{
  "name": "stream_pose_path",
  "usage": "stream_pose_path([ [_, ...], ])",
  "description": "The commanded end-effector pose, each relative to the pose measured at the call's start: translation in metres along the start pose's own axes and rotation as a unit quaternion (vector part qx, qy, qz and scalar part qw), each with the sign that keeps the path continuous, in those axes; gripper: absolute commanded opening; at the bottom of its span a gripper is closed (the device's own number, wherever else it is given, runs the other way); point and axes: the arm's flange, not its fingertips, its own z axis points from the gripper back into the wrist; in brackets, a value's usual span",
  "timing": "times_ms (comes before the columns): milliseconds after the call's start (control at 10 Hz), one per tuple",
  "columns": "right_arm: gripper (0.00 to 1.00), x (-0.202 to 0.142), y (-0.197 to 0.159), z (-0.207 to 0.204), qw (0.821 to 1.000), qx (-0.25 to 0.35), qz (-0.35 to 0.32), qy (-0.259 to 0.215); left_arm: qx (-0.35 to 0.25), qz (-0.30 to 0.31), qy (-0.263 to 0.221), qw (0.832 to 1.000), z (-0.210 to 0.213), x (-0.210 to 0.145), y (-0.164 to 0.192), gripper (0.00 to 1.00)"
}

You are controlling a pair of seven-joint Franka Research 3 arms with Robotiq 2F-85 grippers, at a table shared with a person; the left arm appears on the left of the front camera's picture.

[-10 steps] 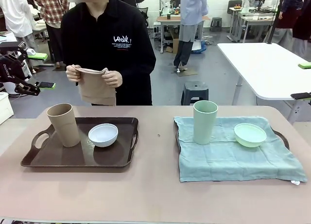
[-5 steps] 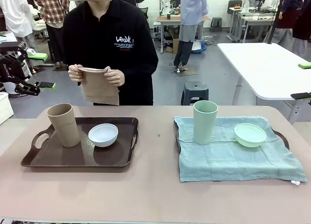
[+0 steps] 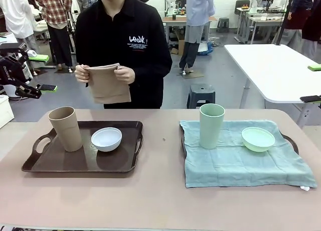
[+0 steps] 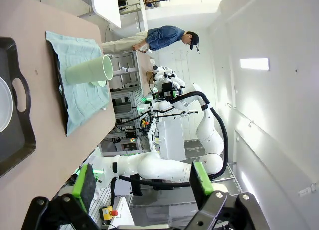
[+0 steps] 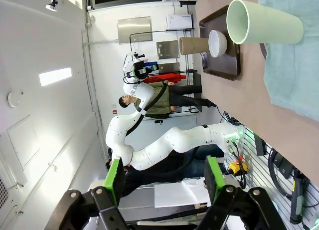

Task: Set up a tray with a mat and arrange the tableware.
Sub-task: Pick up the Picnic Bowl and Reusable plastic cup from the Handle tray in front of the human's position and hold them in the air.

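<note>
The tan cup stands upright on the left part of a dark tray, and the white bowl sits just beside it, toward the tray's middle. We see this tray lying on the left half of the tabletop, its bottom bare around the two pieces. On the right half, the green cup stands upright on the far left part of a green mat. The green bowl rests on the same mat, farther right and apart from the cup. The mat is draped over a second tray, whose handle peeks out at the right, and its near edge spills onto the tabletop. Across the tabletop a person holds a folded tan cloth at chest height, one hand at one top corner and the other hand at the other. In its wrist view we see the left pincer with jaws spread and open air between the green pads, off to the side of the tabletop. The right pincer is likewise spread, off the tabletop's other side.
</note>
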Motion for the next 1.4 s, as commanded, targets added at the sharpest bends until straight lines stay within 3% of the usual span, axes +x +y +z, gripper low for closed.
stream_pose_path([
  [0,0.85,-0.002,0.002,0.000,1.000,0.002,0.000,0.000,-0.005,-0.008,-0.002,1.000,-0.001,0.000,0.000,1.00],
  [500,0.85,0.000,0.000,0.000,1.000,0.000,0.000,0.000,0.000,0.000,0.000,1.000,0.000,0.000,0.000,1.00],
  [600,0.85,-0.004,0.039,-0.027,0.996,-0.075,0.055,0.011,0.101,-0.118,-0.019,0.988,0.018,0.007,-0.034,1.00],
  [800,0.85,0.003,0.123,-0.106,0.966,-0.213,0.141,0.029,0.252,-0.276,-0.039,0.927,0.057,0.021,-0.096,1.00],
  [1100,0.85,0.028,0.186,-0.233,0.918,-0.316,0.237,0.023,0.464,-0.365,-0.076,0.803,0.079,0.057,-0.108,1.00],
  [1200,0.85,-0.014,0.177,-0.172,0.950,-0.237,0.197,0.049,0.255,-0.283,-0.013,0.924,0.079,0.027,-0.135,1.00],
  [1300,0.85,-0.014,0.177,-0.172,0.950,-0.237,0.197,0.049,0.255,-0.283,-0.013,0.924,0.079,0.027,-0.135,1.00],
])
